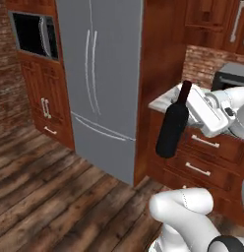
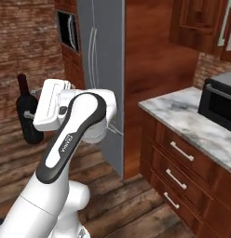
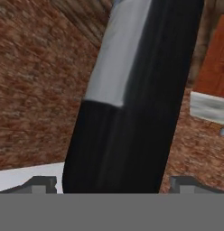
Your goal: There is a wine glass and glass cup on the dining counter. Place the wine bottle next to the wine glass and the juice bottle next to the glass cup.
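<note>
My gripper (image 1: pixel 187 104) is shut on the wine bottle (image 1: pixel 173 125), a tall glossy black bottle with a slim neck and a dark red top. The bottle hangs in the air, slightly tilted, in front of the wooden cabinets. From the right base view the wine bottle (image 2: pixel 27 118) shows at the far left, partly behind my white hand. In the hand view the black body of the wine bottle (image 3: pixel 132 113) runs up between the two fingertips (image 3: pixel 39 182). The wine glass, glass cup and juice bottle are out of view.
A grey double-door fridge (image 1: pixel 99 74) stands ahead. To the right is a marble counter (image 2: pixel 182 116) over wooden drawers, with a black microwave (image 2: pixel 220 104) on it. A built-in oven (image 1: pixel 35 34) sits at the upper left. Open wood floor (image 1: pixel 55 197) lies below.
</note>
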Available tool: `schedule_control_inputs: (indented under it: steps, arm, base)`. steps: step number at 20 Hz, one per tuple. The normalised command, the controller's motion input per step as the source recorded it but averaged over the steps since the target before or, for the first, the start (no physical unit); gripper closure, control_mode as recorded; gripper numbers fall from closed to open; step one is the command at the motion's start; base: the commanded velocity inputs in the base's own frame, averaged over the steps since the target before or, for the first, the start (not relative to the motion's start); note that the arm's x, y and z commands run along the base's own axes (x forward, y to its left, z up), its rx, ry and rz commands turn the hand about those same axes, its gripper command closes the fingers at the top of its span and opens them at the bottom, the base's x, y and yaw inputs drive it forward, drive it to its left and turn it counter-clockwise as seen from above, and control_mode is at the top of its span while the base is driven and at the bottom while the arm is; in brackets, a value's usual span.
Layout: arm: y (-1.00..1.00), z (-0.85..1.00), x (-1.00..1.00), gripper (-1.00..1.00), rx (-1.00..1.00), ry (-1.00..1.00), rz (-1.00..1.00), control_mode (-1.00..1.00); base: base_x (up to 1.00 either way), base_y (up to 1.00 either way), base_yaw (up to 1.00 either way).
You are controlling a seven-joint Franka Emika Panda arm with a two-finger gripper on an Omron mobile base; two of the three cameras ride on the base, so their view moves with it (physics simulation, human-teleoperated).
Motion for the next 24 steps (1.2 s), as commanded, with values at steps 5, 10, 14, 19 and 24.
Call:
schedule_control_inputs:
  steps: [5, 10, 14, 19, 24]
  arm:
    - [0.0, 0.0, 0.0, 1.0, 0.0, 0.0, 0.0, 1.0]
    - [0.0, 0.0, 0.0, 1.0, 0.0, 0.0, 0.0, 1.0]
    - [0.0, 0.0, 0.0, 1.0, 0.0, 0.0, 0.0, 1.0]
    - [0.0, 0.0, 0.0, 1.0, 0.0, 0.0, 0.0, 1.0]
    - [0.0, 0.0, 0.0, 1.0, 0.0, 0.0, 0.0, 1.0]
  base:
    - [-0.37, 0.3, 0.66]
    - [-0.17, 0.38, 0.61]
    - [0.09, 0.42, 0.49]
    - [0.49, 0.32, 0.42]
    - [0.99, 0.36, 0.25]
